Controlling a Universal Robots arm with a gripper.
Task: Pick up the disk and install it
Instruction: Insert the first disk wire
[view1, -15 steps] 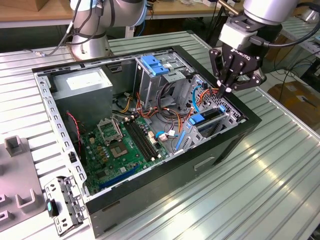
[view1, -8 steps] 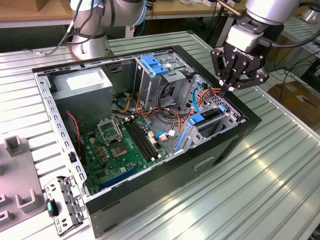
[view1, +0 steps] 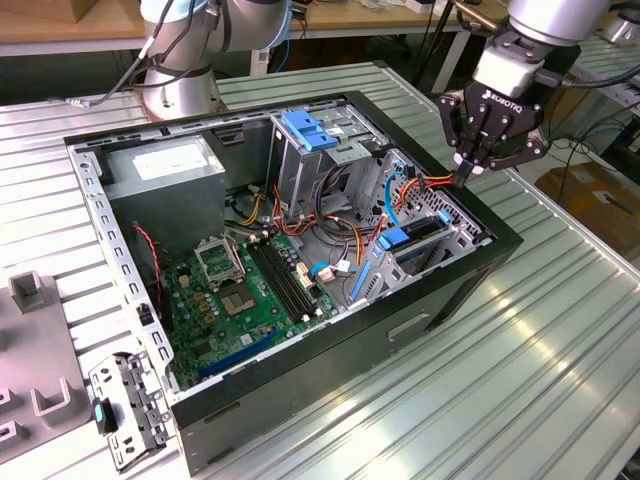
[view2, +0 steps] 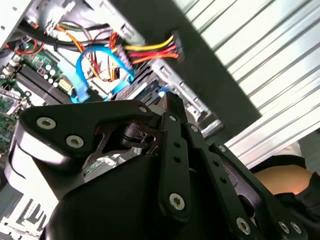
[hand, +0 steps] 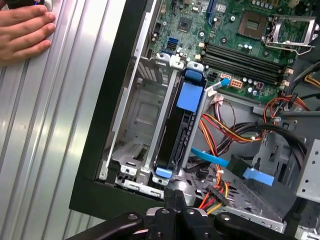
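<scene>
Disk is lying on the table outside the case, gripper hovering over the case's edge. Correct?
Not quite. The first wrist view shows the disk standing on edge in the drive bay inside the case, not on the table. The gripper does hover over the case's edge.

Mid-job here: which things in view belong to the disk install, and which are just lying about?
Job in hand: the disk, on edge in the metal drive bay; the gripper, above the case wall beside that bay.
Lying about: power supply; motherboard; blue-latched cage; loose bracket; a person's hand.
</scene>
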